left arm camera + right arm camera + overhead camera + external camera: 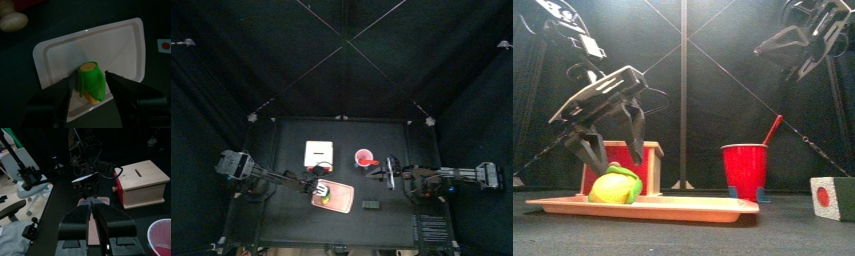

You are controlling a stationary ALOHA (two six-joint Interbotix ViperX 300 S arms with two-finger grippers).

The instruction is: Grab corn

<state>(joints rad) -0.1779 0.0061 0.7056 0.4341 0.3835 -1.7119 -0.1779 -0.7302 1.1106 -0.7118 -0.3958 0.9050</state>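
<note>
Two arms: one comes in from each side of the table [385,135].
Corn: the corn [90,81] lies on the tray [60,55], near one edge. It is yellow with green husk.
Left gripper: the left gripper [89,95] is over the tray with its jaws wide apart. One jaw is on each side of the corn. I cannot tell if they touch it.
Front look: the corn [616,186] sits low on the tray [673,208], and the left gripper [615,150] hangs just above it.
Right gripper: the right gripper [93,210] is up high and away from the corn. Its jaws are pressed together with nothing in them.
Cup: a red cup [744,170] with a straw stands beside the tray.
Box: a box [142,183] with a slot stands behind the tray.
</note>
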